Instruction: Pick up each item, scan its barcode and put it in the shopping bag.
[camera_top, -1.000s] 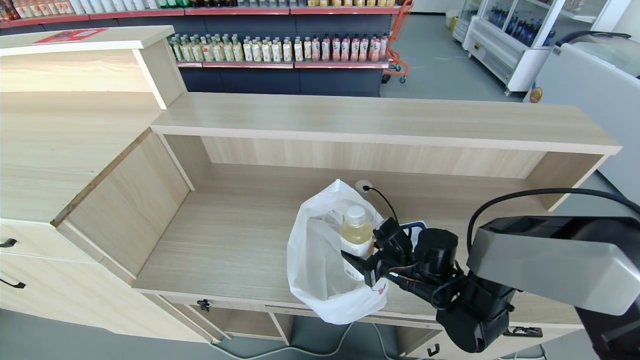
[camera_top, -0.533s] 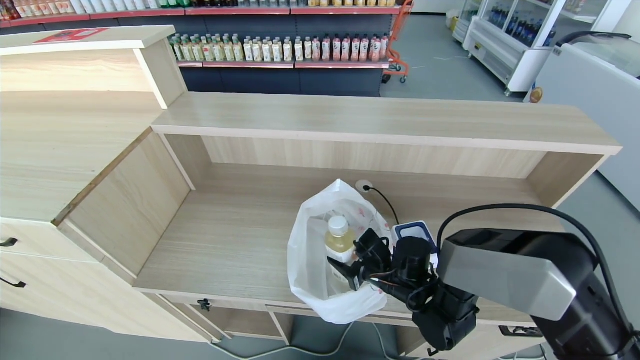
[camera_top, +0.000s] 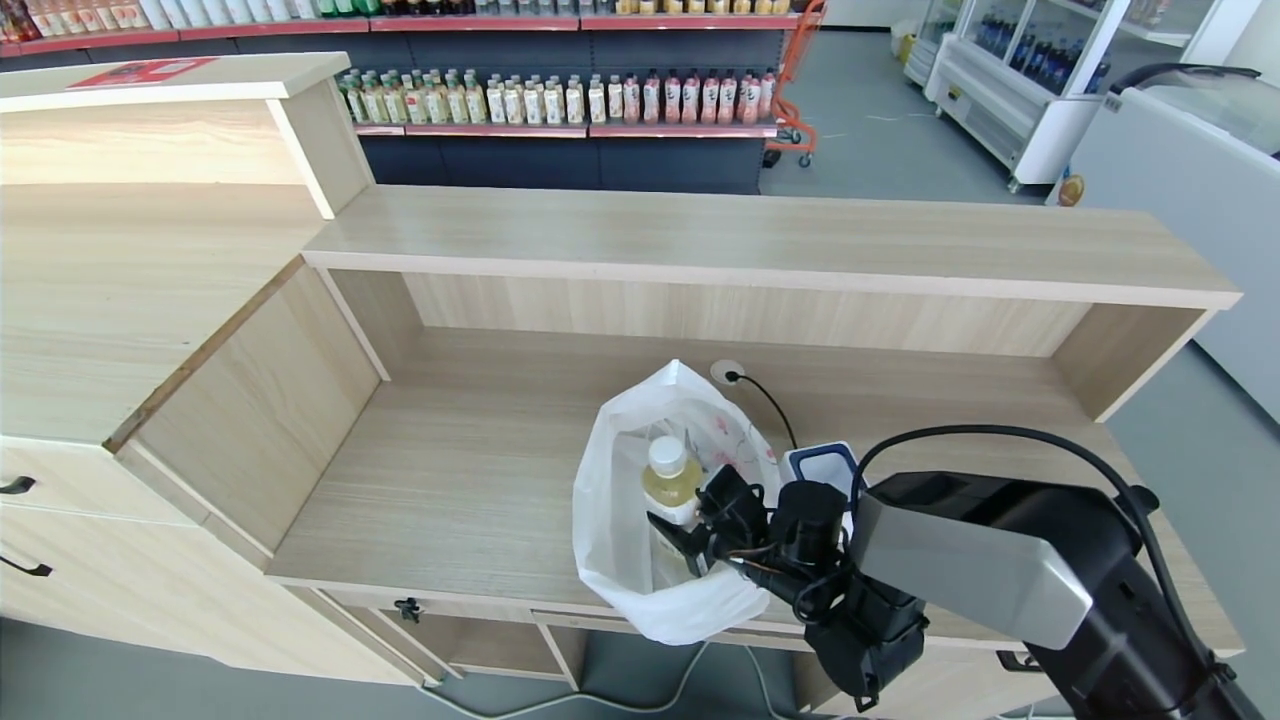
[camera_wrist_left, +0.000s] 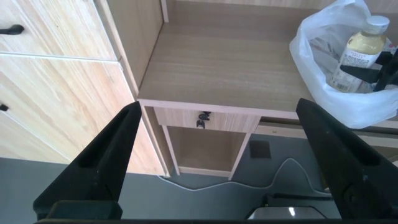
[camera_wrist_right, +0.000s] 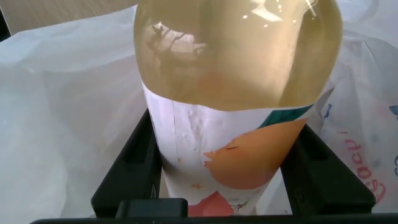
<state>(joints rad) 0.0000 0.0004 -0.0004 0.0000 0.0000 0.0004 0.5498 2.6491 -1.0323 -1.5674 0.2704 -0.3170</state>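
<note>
A bottle (camera_top: 670, 480) of pale yellow drink with a white cap and a white and orange label stands upright inside the white plastic shopping bag (camera_top: 620, 540) on the wooden counter. My right gripper (camera_top: 700, 528) is shut on the bottle, reaching into the bag's mouth from the right. In the right wrist view the bottle (camera_wrist_right: 233, 106) sits between the two black fingers (camera_wrist_right: 134, 168), with the bag (camera_wrist_right: 68, 112) around it. My left gripper (camera_wrist_left: 217, 168) hangs open above the level of the counter's front edge; the bag (camera_wrist_left: 336, 81) and bottle (camera_wrist_left: 357, 53) lie off to its side.
A blue and white barcode scanner (camera_top: 825, 462) with a black cable sits on the counter just right of the bag. The raised upper shelf (camera_top: 760, 240) runs behind. A drawer with a black latch (camera_wrist_left: 203, 118) is under the counter. Store shelves of drinks stand beyond.
My right gripper has carried the bottle left and down into the bag; the bottle now sits lower inside it. The scanner, partly hidden behind the gripper before, has come further into sight.
</note>
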